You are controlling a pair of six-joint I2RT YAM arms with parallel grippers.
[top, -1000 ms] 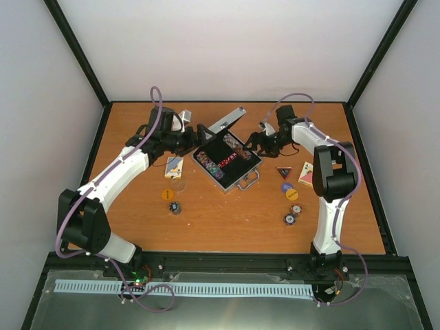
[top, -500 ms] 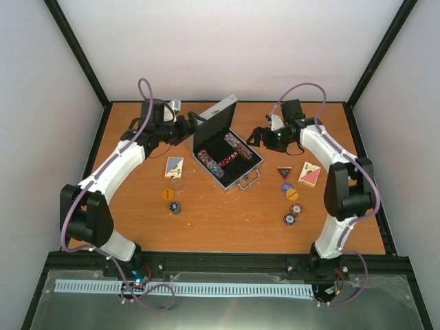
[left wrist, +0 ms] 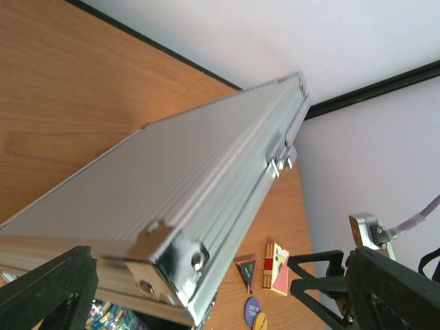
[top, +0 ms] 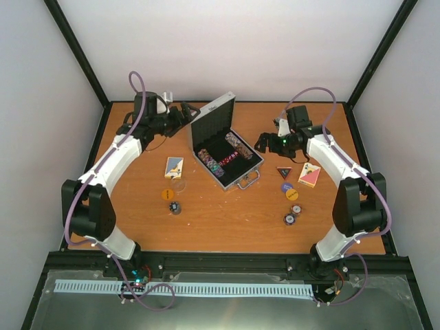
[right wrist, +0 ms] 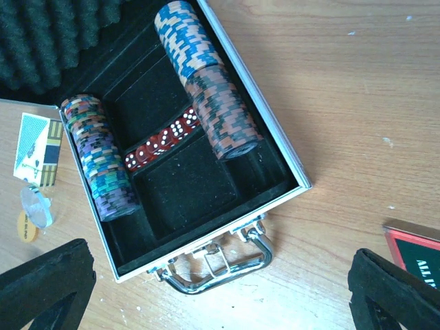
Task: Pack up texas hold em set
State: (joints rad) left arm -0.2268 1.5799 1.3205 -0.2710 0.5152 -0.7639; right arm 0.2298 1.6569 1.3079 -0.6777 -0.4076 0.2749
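Note:
The silver case [top: 237, 167] lies open at the table's middle, its lid [top: 214, 119] standing nearly upright. Rows of poker chips [right wrist: 103, 159] and red dice [right wrist: 162, 140] lie in the black lining; the metal handle [right wrist: 221, 268] faces the near side. My left gripper [top: 185, 113] is open just behind the lid, whose ribbed outer face [left wrist: 158, 185] fills the left wrist view between its fingers. My right gripper [top: 264, 143] is open and empty beside the case's right edge. One card box [top: 174, 167] lies left of the case, another [top: 309, 174] to the right.
A dark triangular token [top: 283, 171], a purple disc [top: 287, 186] and an orange disc [top: 292, 195] lie right of the case, with small chip stacks [top: 291, 218] nearer. Left of the case lie a clear disc [top: 179, 184], an orange disc [top: 167, 194] and a chip stack [top: 176, 207].
The lid has swung from leaning forward to nearly upright. My left gripper has drawn back to the far left behind it. My right gripper has pulled rightward away from the case.

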